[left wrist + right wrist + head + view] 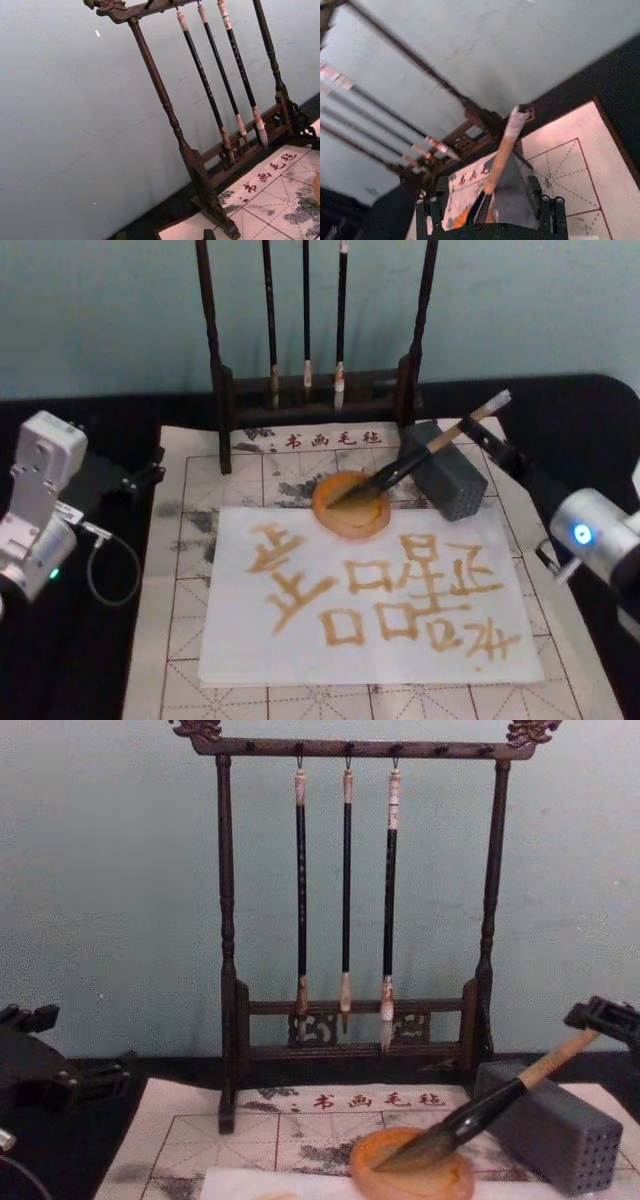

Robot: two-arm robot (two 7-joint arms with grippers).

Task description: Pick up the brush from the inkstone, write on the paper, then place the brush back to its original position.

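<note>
The brush (425, 450) lies slanted with its dark bristles in the orange inkstone (352, 508) and its tan handle leaning on a grey block (450, 480). Its whitish end cap points up and to the right. My right gripper (492, 440) hovers just behind that end cap, open; in the right wrist view its fingers (427, 210) stand wide apart with the brush (501, 155) ahead of them, untouched. In the chest view the right gripper (608, 1016) sits just past the brush's handle tip (585, 1042). The white paper (240, 645) carries several orange-brown characters. My left gripper (140, 478) is parked at the far left, open.
A dark wooden rack (228, 970) with three thin hanging brushes (346, 900) stands behind the inkstone, in front of a pale teal wall. A gridded felt mat (180, 540) lies under the paper. A cable loops by the left arm (100, 570).
</note>
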